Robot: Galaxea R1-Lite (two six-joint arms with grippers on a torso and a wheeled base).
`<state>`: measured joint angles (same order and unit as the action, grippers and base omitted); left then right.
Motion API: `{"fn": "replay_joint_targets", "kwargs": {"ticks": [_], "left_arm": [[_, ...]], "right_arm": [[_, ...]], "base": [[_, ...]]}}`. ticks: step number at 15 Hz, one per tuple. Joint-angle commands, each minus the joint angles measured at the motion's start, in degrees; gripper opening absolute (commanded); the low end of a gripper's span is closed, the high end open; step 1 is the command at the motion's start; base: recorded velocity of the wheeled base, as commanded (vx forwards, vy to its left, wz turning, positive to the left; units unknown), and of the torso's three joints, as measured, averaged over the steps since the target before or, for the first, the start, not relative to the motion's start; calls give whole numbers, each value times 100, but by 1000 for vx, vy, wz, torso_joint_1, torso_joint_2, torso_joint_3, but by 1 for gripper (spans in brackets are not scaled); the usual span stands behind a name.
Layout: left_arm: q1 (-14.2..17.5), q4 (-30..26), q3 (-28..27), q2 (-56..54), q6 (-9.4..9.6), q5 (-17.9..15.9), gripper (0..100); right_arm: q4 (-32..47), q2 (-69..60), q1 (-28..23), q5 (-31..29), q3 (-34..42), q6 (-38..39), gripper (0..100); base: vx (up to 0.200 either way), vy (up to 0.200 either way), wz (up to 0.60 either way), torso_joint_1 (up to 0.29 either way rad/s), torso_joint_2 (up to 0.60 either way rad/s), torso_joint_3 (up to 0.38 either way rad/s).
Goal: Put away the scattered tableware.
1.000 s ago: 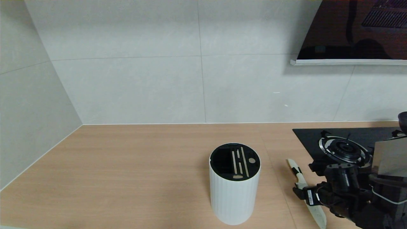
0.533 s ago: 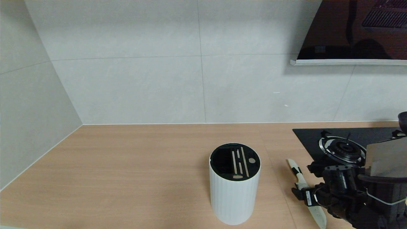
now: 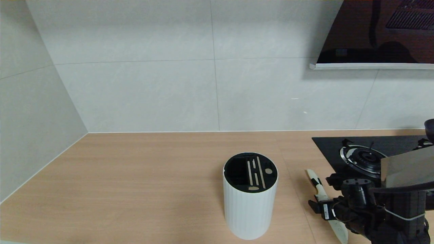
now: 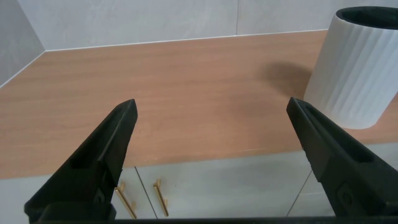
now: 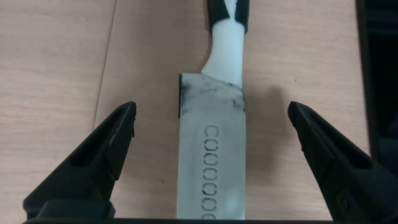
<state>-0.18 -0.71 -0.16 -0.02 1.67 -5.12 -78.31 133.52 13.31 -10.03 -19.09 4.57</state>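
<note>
Wooden countertop [image 3: 152,176], tiled wall [image 3: 142,91] behind. Knife [image 5: 211,149] lies flat between white holder [image 3: 250,203] and stove [image 3: 362,157]. My right gripper [image 5: 211,109] hangs over the blade, jaws wide, straddling it. Left gripper [image 4: 211,106] wide too, near the holder. Risk: pinching the thin flat blade, not the handle, so it may slip or pivot.

worktop [image 3: 152,176]: matt wood | holder [image 3: 250,206]: ribbed white plastic | knife [image 5: 210,168]: smooth pale blade
</note>
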Motion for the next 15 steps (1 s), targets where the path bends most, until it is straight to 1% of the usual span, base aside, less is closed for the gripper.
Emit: {"fn": "replay_joint_targets", "kwargs": {"ticks": [1, 12, 13, 15], "left_arm": [[1, 0, -2, 2, 0, 2, 100], [1, 0, -2, 2, 0, 2, 100], [1, 0, -2, 2, 0, 2, 100], [1, 0, 7, 2, 0, 2, 100]], "right_arm": [[0, 51, 57, 1, 2, 17, 100], [-79, 148, -22, -7, -42, 9, 100], [-79, 156, -30, -7, -42, 0, 0], [-79, 156, -39, -7, -42, -9, 0]], "base": [[0, 0, 0, 0, 0, 0], [0, 0, 0, 0, 0, 0], [0, 0, 0, 0, 0, 0], [0, 0, 0, 0, 0, 0]]}}
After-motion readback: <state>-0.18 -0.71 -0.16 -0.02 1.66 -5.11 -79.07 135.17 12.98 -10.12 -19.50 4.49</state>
